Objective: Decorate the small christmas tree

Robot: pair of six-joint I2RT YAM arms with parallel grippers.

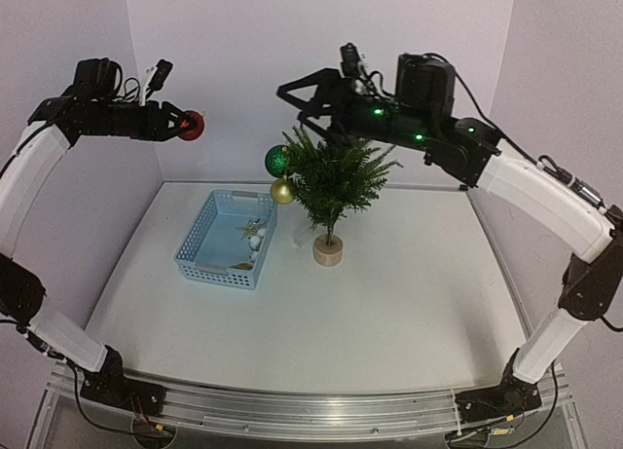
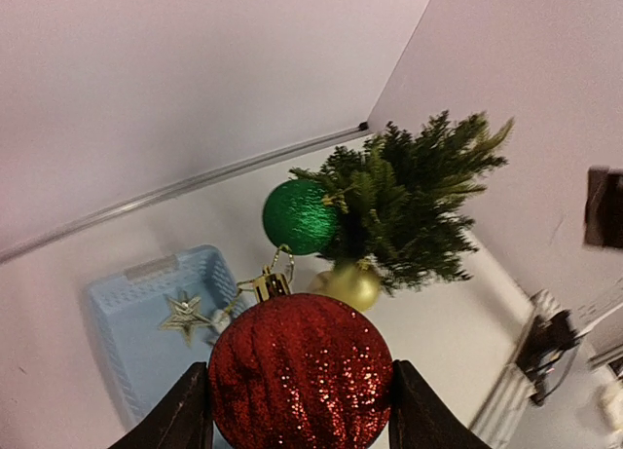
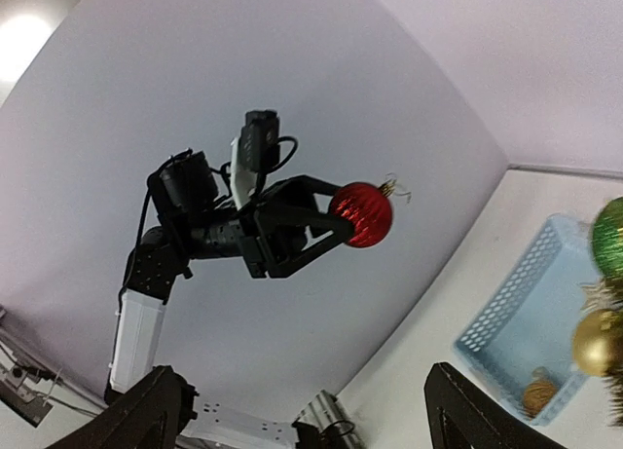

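- Top external: high at the near edge, looking down on the white table (image 1: 409, 303).
- Left wrist: close behind the glittery red ball ornament (image 2: 300, 371), facing the small green christmas tree (image 2: 419, 205).
- Right wrist: sees that ornament from afar.

Blue perforated basket (image 1: 216, 272) on white table (image 1: 409, 303) holds small, possibly white, bits (image 1: 255, 241).

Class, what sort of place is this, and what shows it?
Likely a robot lab test cell: a left arm and right arm bolted to a metal rail, a white table, plain walls around it.
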